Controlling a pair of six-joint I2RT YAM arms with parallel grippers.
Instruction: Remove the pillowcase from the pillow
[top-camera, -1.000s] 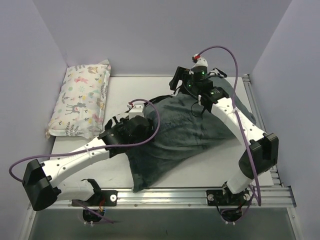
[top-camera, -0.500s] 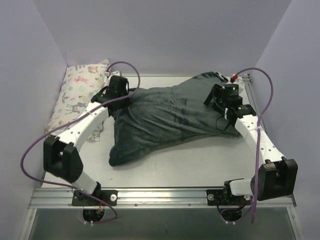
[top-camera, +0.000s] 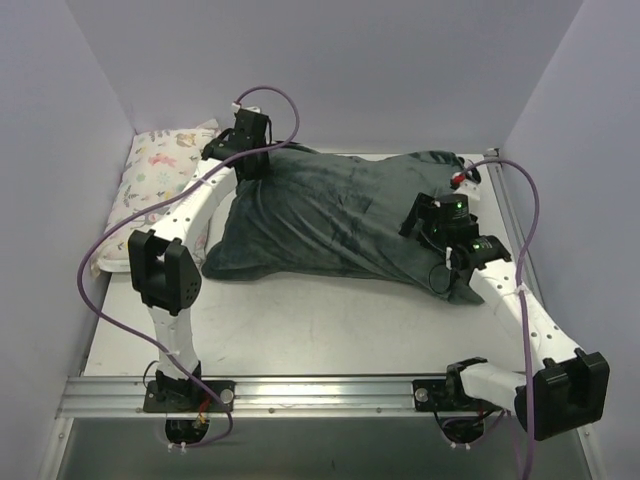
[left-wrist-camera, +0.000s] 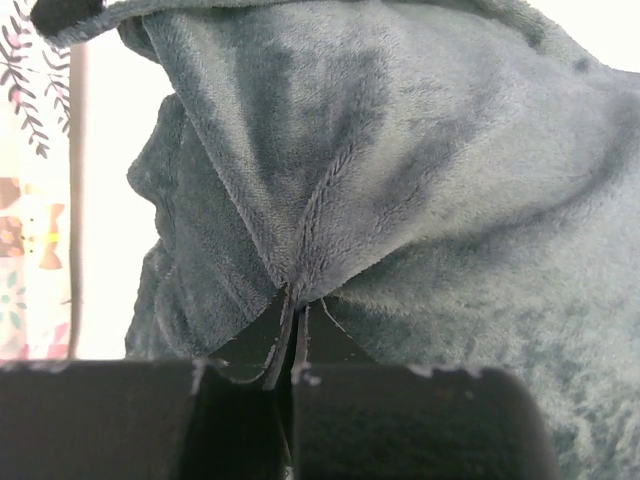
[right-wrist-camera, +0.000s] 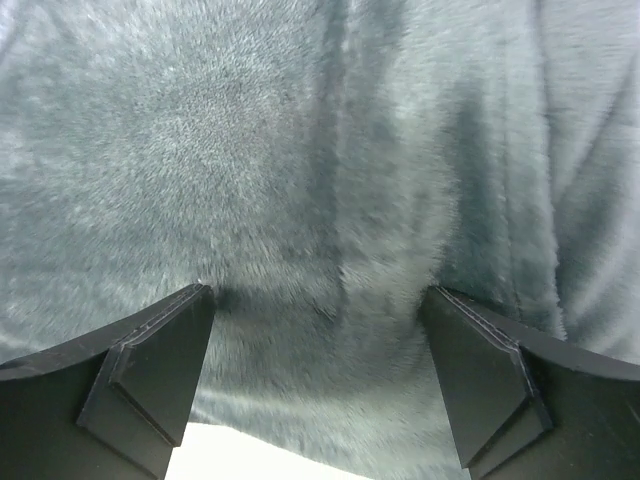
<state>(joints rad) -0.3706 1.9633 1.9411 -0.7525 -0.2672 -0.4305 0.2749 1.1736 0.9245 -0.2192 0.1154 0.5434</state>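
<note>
— Fabric like that, how did it look to handle?

— Soft and floppy, I'd say. The pillowcase (top-camera: 330, 225) lay grey face out across the middle of the bench (top-camera: 330, 325). It was limp and creased, so I judged the pillow was not inside. Plush, light, nothing fragile; it would bunch and crease rather than move as one piece.

— And the arms?

— The left fingers (left-wrist-camera: 400, 420) were clamped on a pinch of the cloth at the far left corner, where a seam ran down into them, just beside the animal-print cushion (top-camera: 150, 195). The right fingers (right-wrist-camera: 150, 370) were spread wide over the pile toward the right end, gripping nothing. Whether their tips pressed into it, I couldn't tell.

— Where would you take hold?

— By a seam or the hem of the opening, where the cloth is doubled and less likely to slip from a pinch. I couldn't see which end was open.
</note>
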